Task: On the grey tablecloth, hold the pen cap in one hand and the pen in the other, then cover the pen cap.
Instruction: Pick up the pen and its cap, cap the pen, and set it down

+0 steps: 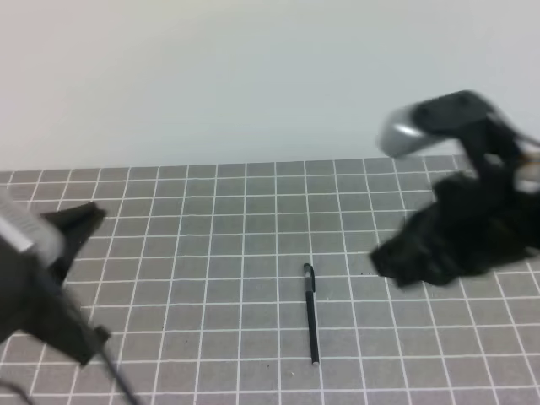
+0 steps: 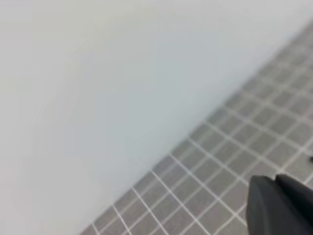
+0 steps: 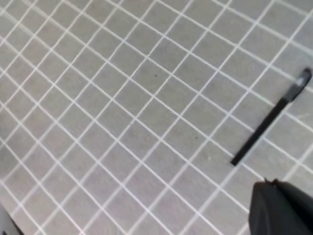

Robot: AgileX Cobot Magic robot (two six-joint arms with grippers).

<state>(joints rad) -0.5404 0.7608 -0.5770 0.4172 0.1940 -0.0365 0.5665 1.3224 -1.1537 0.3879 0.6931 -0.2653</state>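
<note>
The pen [image 1: 312, 316] lies on the grey tablecloth [image 1: 211, 278] near the front middle, plain black end towards me. Its far end carries a hooked clip that looks like the pen cap [image 1: 309, 272]; I cannot tell whether it is a separate piece. The right wrist view shows the pen [image 3: 266, 125] at the right, with the clipped end [image 3: 301, 83] near the frame edge. My left gripper [image 1: 83, 224] hangs blurred at the left, far from the pen. My right gripper [image 1: 390, 257] is a blurred black mass to the pen's right, apart from it. Neither gripper's opening shows, and nothing is seen in either.
A pale wall [image 1: 253, 76] rises behind the cloth's far edge. The left wrist view shows only wall, a strip of cloth [image 2: 234, 166] and a dark finger [image 2: 279, 205]. A dark finger [image 3: 281, 208] fills the right wrist view's lower right corner.
</note>
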